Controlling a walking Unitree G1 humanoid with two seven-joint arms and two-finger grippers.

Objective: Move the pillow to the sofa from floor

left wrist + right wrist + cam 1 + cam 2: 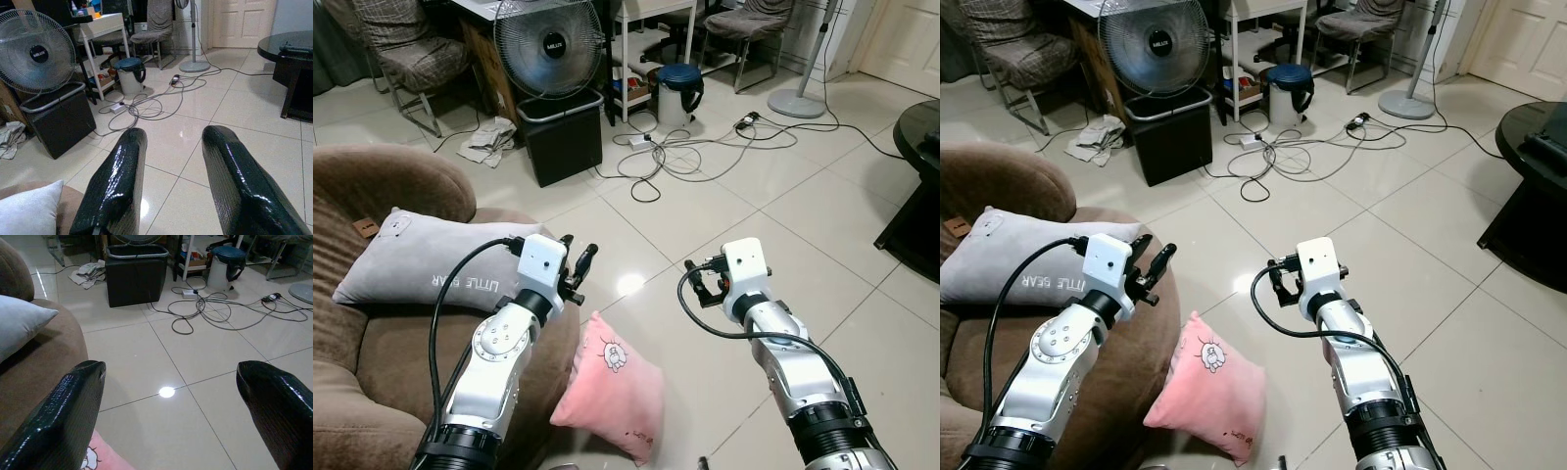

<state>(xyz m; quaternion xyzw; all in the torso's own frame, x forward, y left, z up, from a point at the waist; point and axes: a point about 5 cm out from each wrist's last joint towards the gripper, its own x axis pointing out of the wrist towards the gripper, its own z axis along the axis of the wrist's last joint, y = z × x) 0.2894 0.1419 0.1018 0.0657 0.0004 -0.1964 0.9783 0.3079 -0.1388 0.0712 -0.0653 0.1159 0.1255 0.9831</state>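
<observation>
While both grippers are hovering open and empty, the pink pillow [610,387] is leaning against the sofa [372,382] below them. It is lying nearer the left gripper [578,262] than the right gripper [703,283].

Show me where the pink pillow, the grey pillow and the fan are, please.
pink pillow [612,387]: left eye view, middle of its face.
grey pillow [421,259]: left eye view, centre of its cover.
fan [551,44]: left eye view, hub of its grille.

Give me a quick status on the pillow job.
Left gripper and right gripper open, empty, raised. Pink pillow on floor against sofa, below and between them. Grey pillow already on sofa. Nothing in the way.
</observation>
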